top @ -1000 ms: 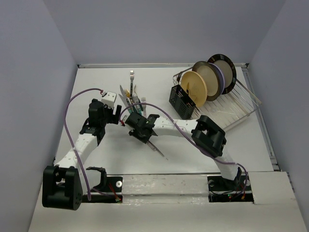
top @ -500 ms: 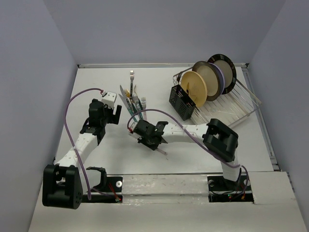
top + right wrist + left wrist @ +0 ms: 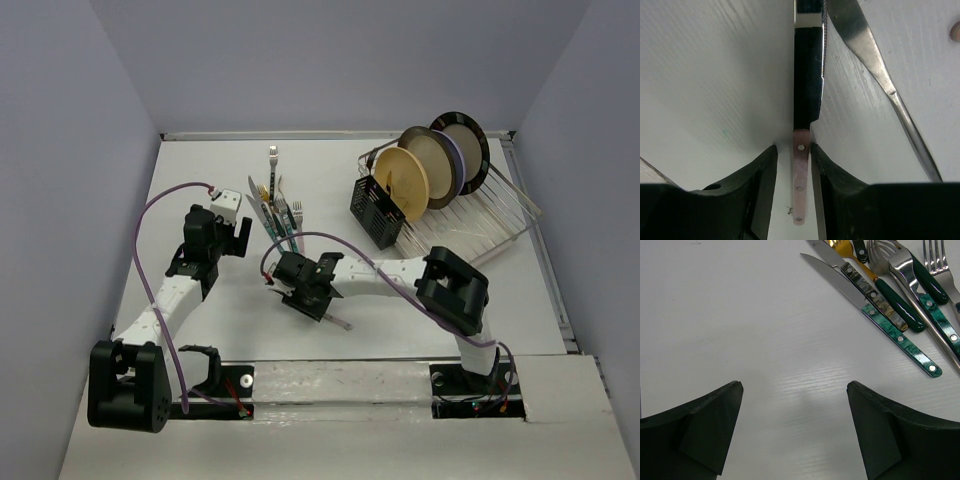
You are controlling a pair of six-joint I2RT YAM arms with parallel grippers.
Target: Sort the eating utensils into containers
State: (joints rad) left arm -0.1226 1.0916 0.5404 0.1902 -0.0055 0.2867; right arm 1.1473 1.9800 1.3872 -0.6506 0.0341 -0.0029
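Right gripper (image 3: 793, 148) is down low on the table (image 3: 200, 180), near centre, with its fingers on either side of the pinkish handle (image 3: 800, 186) of a dark-bladed knife (image 3: 807, 75). The jaws are only part-way apart, and a sliver of white table shows on one side of the handle, so this reads as a loose straddle rather than a firm pinch. The knife looks to be lying flat, with a silver utensil (image 3: 875, 65) angled just beside it. Over on the left, the left gripper (image 3: 795, 387) hovers with its jaws spread wide and nothing between them. The main cluster of utensils (image 3: 275, 212) fans out just to its far right, including the green marbled knife (image 3: 900, 340), a dark green handle (image 3: 900, 305) and silver forks (image 3: 900, 262). The black caddy (image 3: 378, 212) stands at the far right against the wire dish rack (image 3: 490, 225) holding the plates (image 3: 430, 165), well apart from the left arm but close to the right one. No handle shows above its rim. So by the look of it the sorting has barely begun, and nearly every piece is left to carry across.
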